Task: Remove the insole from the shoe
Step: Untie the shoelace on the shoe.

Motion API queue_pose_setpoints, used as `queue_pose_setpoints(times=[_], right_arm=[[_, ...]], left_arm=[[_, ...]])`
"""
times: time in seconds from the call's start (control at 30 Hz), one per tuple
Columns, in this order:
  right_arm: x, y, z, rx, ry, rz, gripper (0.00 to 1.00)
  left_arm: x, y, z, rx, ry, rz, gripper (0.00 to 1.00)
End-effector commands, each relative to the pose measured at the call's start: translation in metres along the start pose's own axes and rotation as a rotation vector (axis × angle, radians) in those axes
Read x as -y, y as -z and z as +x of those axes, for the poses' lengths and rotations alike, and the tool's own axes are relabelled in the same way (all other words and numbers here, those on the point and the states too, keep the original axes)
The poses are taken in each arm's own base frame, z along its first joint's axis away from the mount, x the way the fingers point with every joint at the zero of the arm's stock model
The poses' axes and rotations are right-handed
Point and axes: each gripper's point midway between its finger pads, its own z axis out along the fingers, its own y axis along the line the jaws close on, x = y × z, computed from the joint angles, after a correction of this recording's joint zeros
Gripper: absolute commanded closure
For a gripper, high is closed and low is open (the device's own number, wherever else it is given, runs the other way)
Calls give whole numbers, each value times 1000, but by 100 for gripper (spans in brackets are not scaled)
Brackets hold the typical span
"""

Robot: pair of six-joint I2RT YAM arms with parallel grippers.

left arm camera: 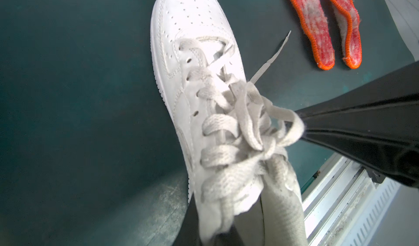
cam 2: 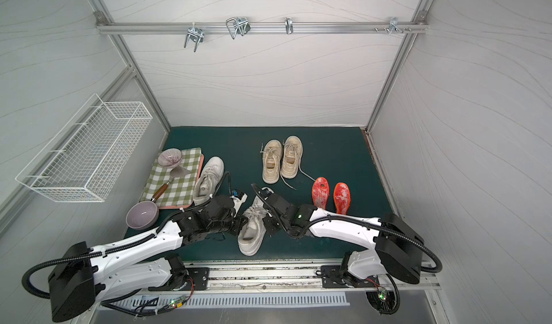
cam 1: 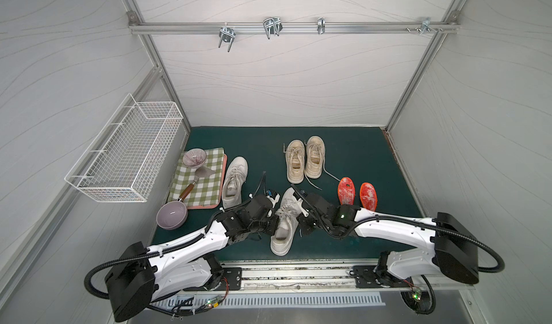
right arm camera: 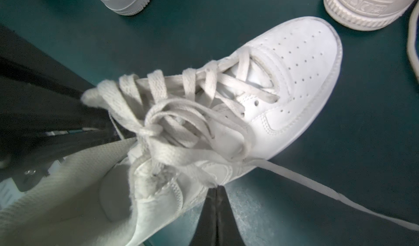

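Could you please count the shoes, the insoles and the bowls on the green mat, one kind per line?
White shoes: 2
Beige shoes: 2
Red insoles: 2
Bowls: 2
Total: 8

In its wrist view, blurred laces (left arm camera: 238, 124) cover the tips of the left gripper (left arm camera: 218, 227), so we cannot tell how much of the shoe (left arm camera: 192, 29) they pinch; the heel runs off the frame. In both top views the wrists (cam 1: 260, 209) hide that gripper and the right gripper (right arm camera: 215, 195). The right arm (cam 1: 388, 227) covers the near ends of the orange insoles (cam 1: 346, 191).
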Motion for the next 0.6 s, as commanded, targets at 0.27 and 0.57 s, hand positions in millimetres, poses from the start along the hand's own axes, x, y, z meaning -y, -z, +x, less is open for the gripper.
queue_pose_setpoints(times=[0.27,0.57], right_arm=[[65,20,11,31,-208,131,100],[112,48,12,85,-353,179,100]], left_arm=[[-30,23,-35,188,112,-114,100],[-46,32,-37,222,163,-158,100]])
